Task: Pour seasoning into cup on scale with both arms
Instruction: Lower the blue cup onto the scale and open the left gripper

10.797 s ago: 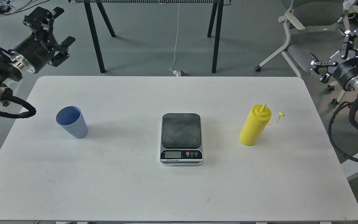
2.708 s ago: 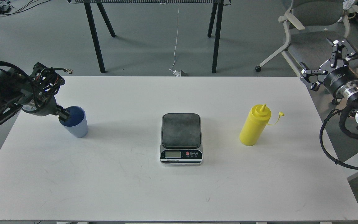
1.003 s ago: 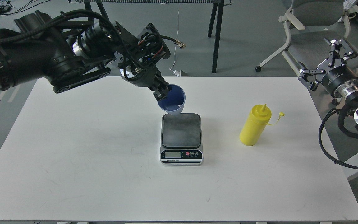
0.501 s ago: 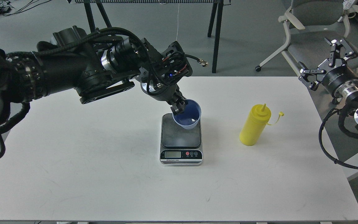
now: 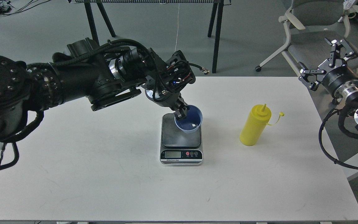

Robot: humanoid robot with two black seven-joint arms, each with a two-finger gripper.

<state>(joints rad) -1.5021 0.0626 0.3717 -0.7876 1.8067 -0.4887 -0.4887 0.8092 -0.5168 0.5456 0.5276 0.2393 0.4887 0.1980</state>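
Observation:
The light blue ribbed cup (image 5: 191, 126) is upright over the right part of the scale's (image 5: 181, 140) dark grey plate; I cannot tell whether it touches it. My left gripper (image 5: 180, 112) is shut on the cup's left rim, one finger inside. The yellow squeeze bottle (image 5: 254, 128) stands upright on the table right of the scale, its tethered cap hanging off to the right. My right gripper (image 5: 325, 63) is open and empty beyond the table's far right corner, well away from the bottle.
The white table (image 5: 104, 174) has its near, far and right edges mostly in view. An office chair (image 5: 309, 37) stands behind my right gripper. Black trestle legs (image 5: 216, 34) and a hanging white cable stand beyond the far edge.
My left gripper has carried the cup from the table's left side to above the scale and in the last half second lowered it a little toward the plate. The right gripper has hardly moved.

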